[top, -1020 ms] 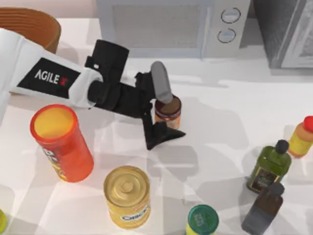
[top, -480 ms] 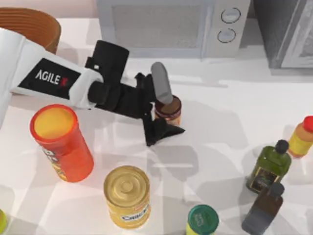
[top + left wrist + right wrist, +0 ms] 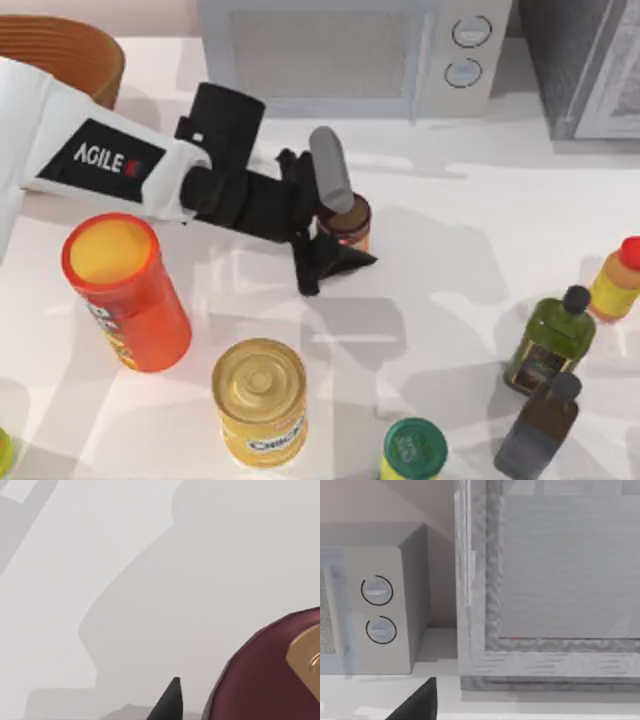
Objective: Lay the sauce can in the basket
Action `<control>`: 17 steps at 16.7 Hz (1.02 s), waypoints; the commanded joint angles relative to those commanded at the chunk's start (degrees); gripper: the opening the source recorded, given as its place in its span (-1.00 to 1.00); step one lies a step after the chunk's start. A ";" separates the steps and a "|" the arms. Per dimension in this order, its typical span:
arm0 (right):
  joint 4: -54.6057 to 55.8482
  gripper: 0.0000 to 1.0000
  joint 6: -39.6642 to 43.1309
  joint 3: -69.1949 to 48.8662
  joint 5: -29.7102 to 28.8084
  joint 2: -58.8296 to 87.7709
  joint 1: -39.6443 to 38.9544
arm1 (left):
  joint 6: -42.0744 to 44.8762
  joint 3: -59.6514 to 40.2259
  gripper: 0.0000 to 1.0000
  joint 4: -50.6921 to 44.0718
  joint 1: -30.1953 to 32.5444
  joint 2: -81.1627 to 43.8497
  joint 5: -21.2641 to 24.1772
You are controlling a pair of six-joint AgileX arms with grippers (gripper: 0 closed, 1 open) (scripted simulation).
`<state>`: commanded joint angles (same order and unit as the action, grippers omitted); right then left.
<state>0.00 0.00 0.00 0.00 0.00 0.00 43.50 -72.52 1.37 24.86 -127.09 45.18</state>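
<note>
Left hand straddles can, fingers closed against its sides, can upright on desk. Can looks small, rigid, light, smooth-walled, likely slippery; grip mid-wall. Basket well behind hand, beyond arm. Right hand state: cannot tell.

Sauce can: small short cylinder, dark brown top, maroon rim, brown-orange label. Stands upright on the counter, centre of the top view, partly covered from above; contact with the surface probably intact, not clearly visible. Basket: tan-brown woven wicker, ribbed side, upper left corner of frame, cropped by the edge.
</note>
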 joint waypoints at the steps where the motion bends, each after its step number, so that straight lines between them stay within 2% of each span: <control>1: 0.00 1.00 0.00 0.00 0.00 0.00 0.00 | 0.00 0.00 -1.00 0.00 0.00 0.00 0.00; 11: 0.00 1.00 0.00 0.00 0.00 0.00 0.00 | -0.47 -0.04 -1.00 -0.79 -0.19 0.52 -0.63; 14: 0.00 1.00 0.00 0.00 0.00 0.00 0.00 | -4.09 -0.57 -1.00 -5.32 -1.95 3.81 -5.25; 17: 0.00 1.00 0.00 0.00 0.00 0.00 0.00 | -10.43 -3.07 -1.00 -10.76 -6.83 10.57 -13.06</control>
<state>0.00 0.00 0.00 0.00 0.00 0.00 33.06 -75.59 -9.39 18.03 -116.52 32.12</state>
